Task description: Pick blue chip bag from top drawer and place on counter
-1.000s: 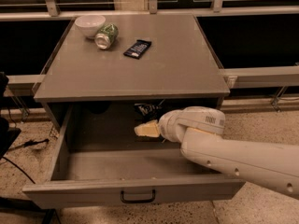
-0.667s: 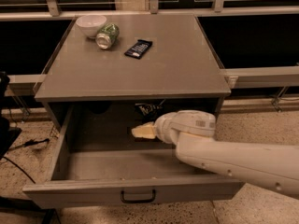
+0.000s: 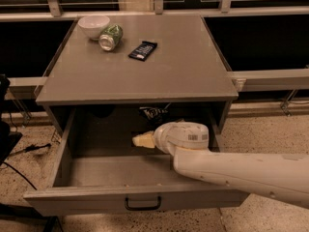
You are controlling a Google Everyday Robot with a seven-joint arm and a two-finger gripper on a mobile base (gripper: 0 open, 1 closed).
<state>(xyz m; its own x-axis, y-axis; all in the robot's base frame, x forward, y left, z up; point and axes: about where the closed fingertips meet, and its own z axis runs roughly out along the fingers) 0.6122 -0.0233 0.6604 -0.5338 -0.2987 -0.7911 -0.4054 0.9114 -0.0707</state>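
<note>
One tool [image 3: 143,140] in drawer [image 3: 96,204], perhaps leftward

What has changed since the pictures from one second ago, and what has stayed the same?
The gripper, inside the open drawer, moved a little to the left in the view, and sits just in front of the chip bag at the drawer's back. Nothing was taken or let go. The chip bag, the drawer, and the bowl, can and dark wrapper on the counter stayed put.

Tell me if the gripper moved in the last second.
Yes. The gripper has shifted slightly left inside the drawer, its tip now roughly in line with the black handle, in front of the chip bag.
</note>
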